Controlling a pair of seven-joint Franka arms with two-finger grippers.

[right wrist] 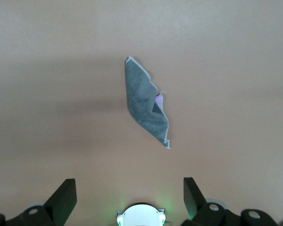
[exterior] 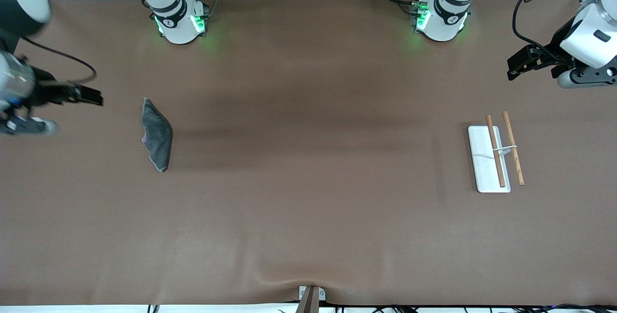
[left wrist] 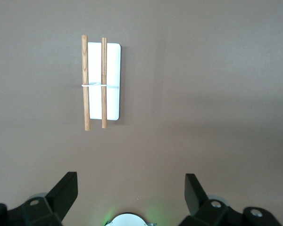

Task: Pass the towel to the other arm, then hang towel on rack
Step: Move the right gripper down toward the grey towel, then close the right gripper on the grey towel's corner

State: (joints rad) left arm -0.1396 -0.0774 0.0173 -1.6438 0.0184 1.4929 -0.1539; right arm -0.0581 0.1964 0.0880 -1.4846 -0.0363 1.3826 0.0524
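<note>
The dark grey towel (exterior: pixel 156 137) lies crumpled flat on the brown table toward the right arm's end, a bit of purple showing at one edge; it also shows in the right wrist view (right wrist: pixel 146 106). The rack (exterior: pixel 483 158), a white base with two wooden rods joined by a wire, stands toward the left arm's end and shows in the left wrist view (left wrist: pixel 112 80). My right gripper (exterior: pixel 94 97) (right wrist: pixel 129 193) is open and empty, up over the table beside the towel. My left gripper (exterior: pixel 515 66) (left wrist: pixel 131 188) is open and empty, up over the table beside the rack.
The brown table cover (exterior: pixel 308 183) stretches between towel and rack. The two arm bases (exterior: pixel 181 21) (exterior: pixel 441 19) stand along the table's edge farthest from the front camera. A small bracket (exterior: pixel 311 296) sits at the edge nearest that camera.
</note>
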